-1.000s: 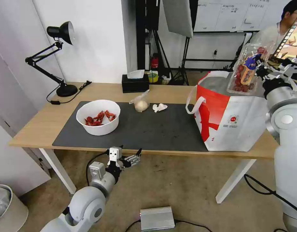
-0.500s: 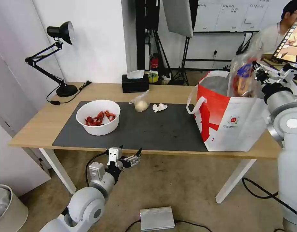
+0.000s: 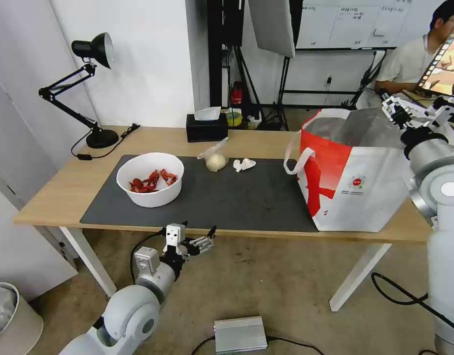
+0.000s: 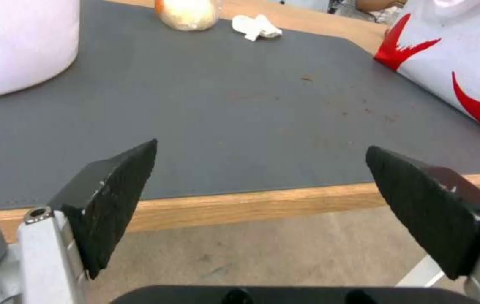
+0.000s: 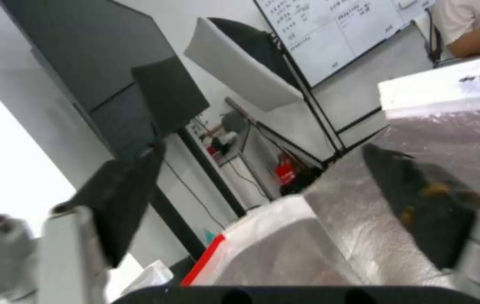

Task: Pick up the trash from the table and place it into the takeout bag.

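With the right gripper hanging empty over the bag mouth, this entry is logged.

Step in hand: release into the takeout bag (image 3: 357, 190) is judged complete for one item; three pieces of trash are seen on the mat.
Right gripper (image 3: 401, 114): held at the bag's far rim, 2 o'clock of the table (image 3: 59, 190); jaws spread wide, nothing between them; silver foil lining visible below in the wrist view.
Left gripper (image 4: 263, 198): parked below the table's near edge, 6 o'clock; jaws wide apart, nothing held.
Trash remaining: white bowl of crayfish shells (image 3: 150, 178) at 9 o'clock of the dark grey mat (image 3: 246, 202); knotted clear bag (image 3: 216, 157) and crumpled tissue (image 3: 244, 164) near the mat's 12 o'clock edge, just beside each other.
Next move (judgement): a reach back across the mat is called for; the bowl needs a level carry to avoid spilling shells.
Writing: small round red logo (image 3: 356, 182) on the bag, text beneath too small to read; dark characters on a white strip in the right wrist view, illegible.
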Motion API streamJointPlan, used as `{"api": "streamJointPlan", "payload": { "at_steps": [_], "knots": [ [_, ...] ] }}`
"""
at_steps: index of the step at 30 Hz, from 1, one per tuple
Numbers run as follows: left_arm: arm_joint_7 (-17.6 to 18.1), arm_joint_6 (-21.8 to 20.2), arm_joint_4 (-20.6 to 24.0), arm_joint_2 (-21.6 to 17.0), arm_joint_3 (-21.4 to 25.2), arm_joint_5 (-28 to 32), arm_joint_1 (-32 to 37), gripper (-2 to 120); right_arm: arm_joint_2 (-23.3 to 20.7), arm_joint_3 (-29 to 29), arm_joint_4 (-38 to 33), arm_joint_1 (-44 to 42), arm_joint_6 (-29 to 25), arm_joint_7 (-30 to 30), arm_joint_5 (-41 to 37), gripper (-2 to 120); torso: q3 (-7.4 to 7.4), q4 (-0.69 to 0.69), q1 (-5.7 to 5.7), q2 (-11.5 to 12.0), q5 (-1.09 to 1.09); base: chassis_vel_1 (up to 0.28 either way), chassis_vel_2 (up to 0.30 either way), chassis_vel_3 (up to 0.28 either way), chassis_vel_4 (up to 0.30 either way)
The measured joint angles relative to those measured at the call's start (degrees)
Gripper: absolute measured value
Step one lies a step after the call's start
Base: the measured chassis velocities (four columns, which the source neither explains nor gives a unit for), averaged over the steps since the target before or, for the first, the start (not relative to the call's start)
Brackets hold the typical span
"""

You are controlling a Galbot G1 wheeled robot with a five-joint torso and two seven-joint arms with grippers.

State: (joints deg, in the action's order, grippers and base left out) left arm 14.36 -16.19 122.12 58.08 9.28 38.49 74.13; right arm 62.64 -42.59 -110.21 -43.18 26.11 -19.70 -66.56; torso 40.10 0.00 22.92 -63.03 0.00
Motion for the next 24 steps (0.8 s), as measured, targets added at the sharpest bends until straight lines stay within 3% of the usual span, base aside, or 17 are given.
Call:
{"api": "streamJointPlan", "payload": {
  "at_steps": [4,14,24],
  "knots": [
    [0.01,-0.01,0.03,0.00,0.04,0.01,0.00,100,0.09,0.08,-0.23,-0.27,0.03,0.62,0.03,97,0.00,0.00,0.00,0.00,0.00,0.000,0.000,0.000,0.000],
    [0.03,-0.01,0.45,-0.10,0.85,0.08,0.26,100,0.37,0.30,-4.87,-4.05,-2.15,17.91,-1.67,100,0.00,0.00,0.00,0.00,0.00,0.000,0.000,0.000,0.000],
    [0.04,-0.07,1.03,-1.18,2.50,0.38,1.03,100,-1.94,2.31,-12.39,-13.77,-3.08,31.10,8.22,100,0.00,0.00,0.00,0.00,0.00,0.000,0.000,0.000,0.000]
  ]
}}
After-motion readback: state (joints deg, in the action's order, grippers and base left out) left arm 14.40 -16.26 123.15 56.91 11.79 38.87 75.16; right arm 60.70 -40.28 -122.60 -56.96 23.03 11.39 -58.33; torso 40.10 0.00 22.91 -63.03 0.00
